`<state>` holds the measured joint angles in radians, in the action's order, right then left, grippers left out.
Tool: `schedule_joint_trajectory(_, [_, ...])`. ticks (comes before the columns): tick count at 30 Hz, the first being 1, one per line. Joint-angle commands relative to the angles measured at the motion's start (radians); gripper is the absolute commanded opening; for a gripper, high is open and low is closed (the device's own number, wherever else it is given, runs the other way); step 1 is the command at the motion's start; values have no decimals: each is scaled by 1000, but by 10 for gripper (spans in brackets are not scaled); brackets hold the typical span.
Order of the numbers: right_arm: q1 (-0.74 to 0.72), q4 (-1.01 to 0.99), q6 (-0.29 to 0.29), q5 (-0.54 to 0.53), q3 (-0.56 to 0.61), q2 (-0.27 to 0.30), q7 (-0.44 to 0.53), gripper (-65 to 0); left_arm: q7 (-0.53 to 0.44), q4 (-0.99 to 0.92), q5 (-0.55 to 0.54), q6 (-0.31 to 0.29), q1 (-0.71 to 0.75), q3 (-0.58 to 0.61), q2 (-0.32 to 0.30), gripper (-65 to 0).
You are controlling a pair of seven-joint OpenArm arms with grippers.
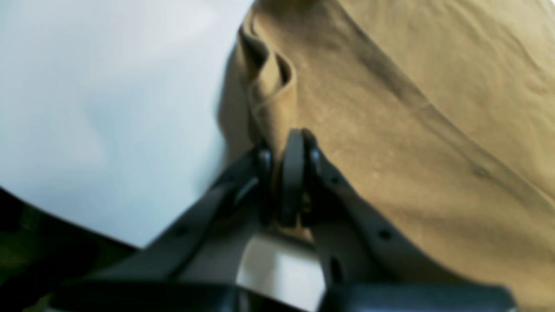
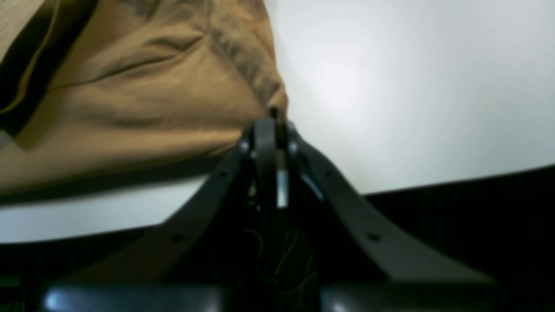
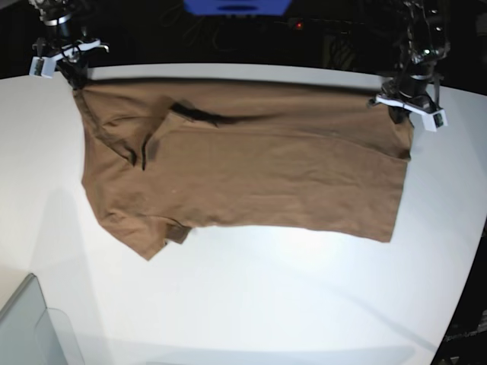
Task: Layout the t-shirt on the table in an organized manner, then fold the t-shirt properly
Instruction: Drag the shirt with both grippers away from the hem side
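Note:
The brown t-shirt (image 3: 251, 163) lies spread on the white table (image 3: 266, 304), its far edge held up by my two grippers. My right gripper (image 3: 74, 76), at the base view's far left, is shut on one top corner of the shirt (image 2: 130, 99); its closed tips (image 2: 273, 125) pinch the cloth edge. My left gripper (image 3: 401, 112), at the far right, is shut on the other top corner, where the cloth (image 1: 412, 130) bunches into a fold between the closed tips (image 1: 288, 151). One sleeve is folded over the body at the left.
A grey-translucent bin corner (image 3: 27, 327) sits at the table's front left. The table's curved edge (image 3: 468, 266) runs down the right side. Dark background lies beyond the far edge.

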<state>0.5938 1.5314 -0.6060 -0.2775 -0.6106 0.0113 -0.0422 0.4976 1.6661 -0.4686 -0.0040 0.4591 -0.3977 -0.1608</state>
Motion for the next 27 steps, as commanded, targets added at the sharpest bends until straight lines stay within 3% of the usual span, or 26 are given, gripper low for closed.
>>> schedule_joint_trajectory(1, [13,16,-2,-18,-9,9,28,-650,-21,15,3,-1,-1,-7,-12,-650])
schedule_joint_trajectory(7, [38,17,-2,-18,-7,9,28,-646,-18,16,0,-1,5,-5,-7,-634])
schedule_joint_trajectory(12, [67,47,-2,-18,-9,8,28,-494,115,26,5,-1,4,-7,-9,-452])
schedule_joint_trajectory(15, [70,93,-2,-19,-36,-20,28,-449,118,27,1,-1,4,-8,-12,-399])
schedule_joint_trajectory(21, [44,234,-2,-19,-159,-129,28,-448,128,47,-2,-1,5,-70,0,-396])
schedule_joint_trajectory(25, [33,281,-92,-18,-107,-135,25,-480,129,99,-2,-1,5,-132,33,-395])
schedule_joint_trajectory(27, [33,295,-92,-13,-44,-136,23,-535,129,122,-2,-1,8,-149,42,-394])
